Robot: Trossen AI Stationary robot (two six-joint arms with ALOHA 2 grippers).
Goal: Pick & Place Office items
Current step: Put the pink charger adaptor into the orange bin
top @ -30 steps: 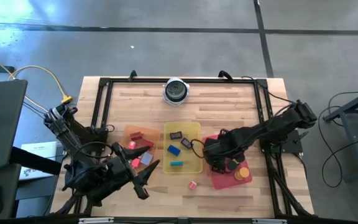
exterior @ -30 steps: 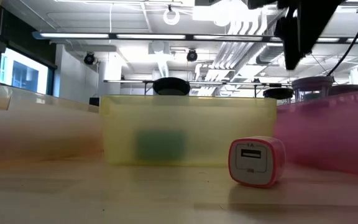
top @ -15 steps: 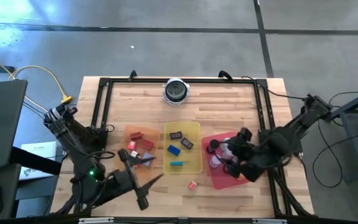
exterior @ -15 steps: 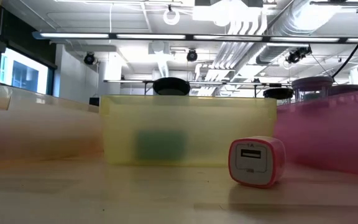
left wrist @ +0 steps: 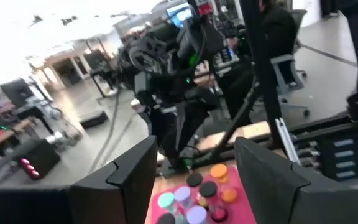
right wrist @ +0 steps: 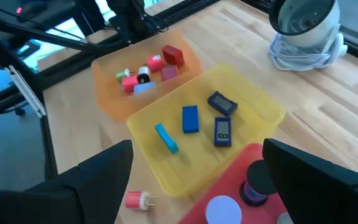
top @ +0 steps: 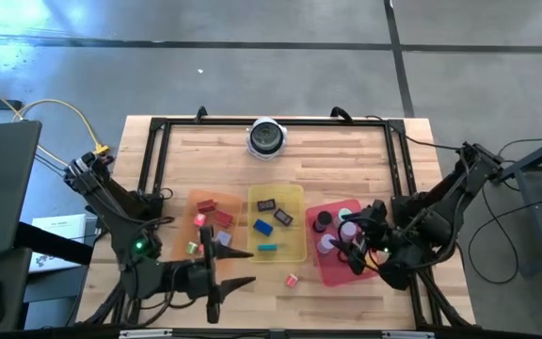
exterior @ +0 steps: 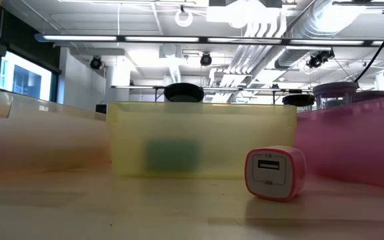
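The office items lie sorted in three trays. Red, pink and grey bits are in the orange tray (top: 210, 221). Blue, black and teal blocks (right wrist: 190, 119) are in the yellow tray (top: 294, 196). Small jars with round lids are in the red tray (top: 323, 271). One pink-and-white plug piece (top: 293, 280) (exterior: 275, 173) stands alone on the wood, near the yellow tray. My left gripper (top: 229, 273) (left wrist: 194, 149) hangs open by the near edge, left of that piece. My right gripper (top: 356, 247) (right wrist: 197, 149) is open above the red tray's right part.
A round silver-and-black object (top: 266, 137) (right wrist: 304, 22) sits by the table's far edge with a coiled white cord. A black frame (top: 158, 127) runs around the tabletop. Bare wood lies between the trays and that object. People sit in the room beyond, seen in the left wrist view.
My right gripper has risen out of the low view, uncovering the jars. My left arm has pulled off the orange tray toward the near edge, its gripper turning.
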